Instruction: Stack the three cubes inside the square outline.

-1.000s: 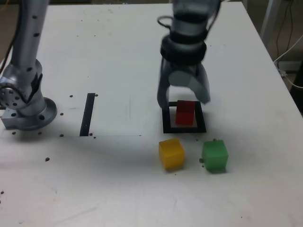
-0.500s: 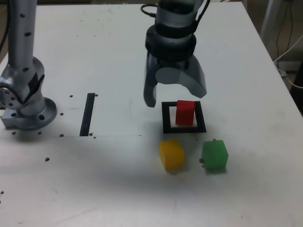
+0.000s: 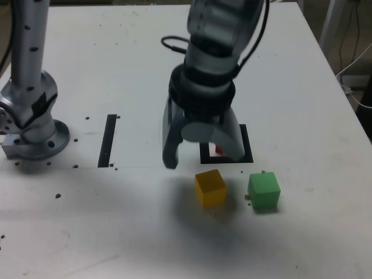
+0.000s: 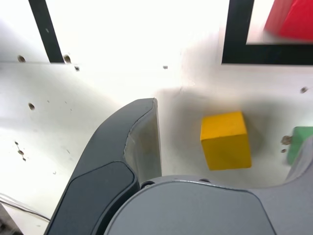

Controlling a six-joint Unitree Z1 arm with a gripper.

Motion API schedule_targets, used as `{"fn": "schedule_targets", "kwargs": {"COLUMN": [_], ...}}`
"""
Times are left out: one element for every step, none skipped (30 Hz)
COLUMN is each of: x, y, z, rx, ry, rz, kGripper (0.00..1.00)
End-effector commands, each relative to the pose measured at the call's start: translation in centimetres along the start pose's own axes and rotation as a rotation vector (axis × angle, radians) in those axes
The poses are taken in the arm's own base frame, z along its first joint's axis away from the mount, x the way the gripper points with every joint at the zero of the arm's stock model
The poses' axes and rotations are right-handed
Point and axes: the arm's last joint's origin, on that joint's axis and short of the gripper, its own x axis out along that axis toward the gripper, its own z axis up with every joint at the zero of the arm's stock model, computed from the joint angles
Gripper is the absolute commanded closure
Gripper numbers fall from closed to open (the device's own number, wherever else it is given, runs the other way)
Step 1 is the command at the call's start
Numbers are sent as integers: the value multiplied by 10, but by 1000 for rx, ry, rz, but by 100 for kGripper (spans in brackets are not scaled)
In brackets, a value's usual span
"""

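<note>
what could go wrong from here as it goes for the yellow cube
1. The open tool hangs above the yellow cube but off toward the exterior view's left; coming down like that, one finger might land on the cube or push it away.
2. The green cube sits close beside it and could get nudged.
3. The red cube in the square outline is just behind the tool, so a swing could knock it.

Black strip [image 3: 108, 141] on white table [image 3: 116, 232]
</note>
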Motion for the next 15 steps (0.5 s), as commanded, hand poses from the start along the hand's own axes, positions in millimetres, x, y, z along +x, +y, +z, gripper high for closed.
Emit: {"fn": "schedule_targets", "kwargs": {"x": [5,7,9,11,13,15,17,19,21,23,26,28,30,32,33], "y": [-6,-8,-9,-10,-11,-12,-13,-13,-14,-15,-16,-17,-18,-19,-19], "z": [4,6,7,9,11,12,13,15,16,18,20,21,23,24,25], "rx": [5,7,8,9,10,11,12,14,16,20,24,28,32,35,38], "ry": [9,13,16,20,24,27,31,36,41,46,51,56,61,64,67], "rz": [-5,-7,-10,-13,-15,-18,-20,-23,-26,-30,-35,-41,-46,-51,-57], "kGripper": [2,2,2,2,3,3,3,4,4,4,5,6,7,7,8]}}
